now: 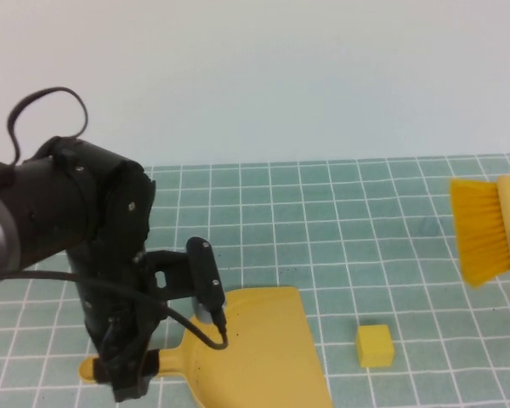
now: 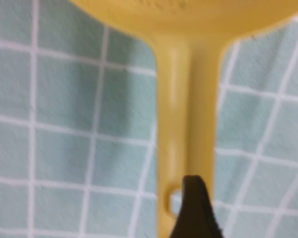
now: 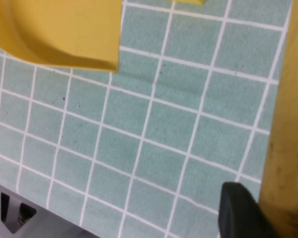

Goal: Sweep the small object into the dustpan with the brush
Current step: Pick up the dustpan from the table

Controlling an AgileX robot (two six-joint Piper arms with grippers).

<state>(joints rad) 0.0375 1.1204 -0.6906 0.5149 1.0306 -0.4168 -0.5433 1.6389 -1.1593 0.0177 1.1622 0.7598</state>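
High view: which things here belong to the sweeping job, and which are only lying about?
Belong to the job:
- small yellow cube, on the mat
- dustpan; left gripper at its handle
- brush, lifted at the right edge; right gripper beside its handle

Only lying about:
- nothing loose; only the green grid mat underneath

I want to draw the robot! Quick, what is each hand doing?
Left gripper: at the dustpan handle; grip cannot be told.
Right gripper: at the table's right edge, closed on the brush.

Yellow cube (image 1: 375, 345) between dustpan (image 1: 263, 348) and raised brush (image 1: 484, 229).
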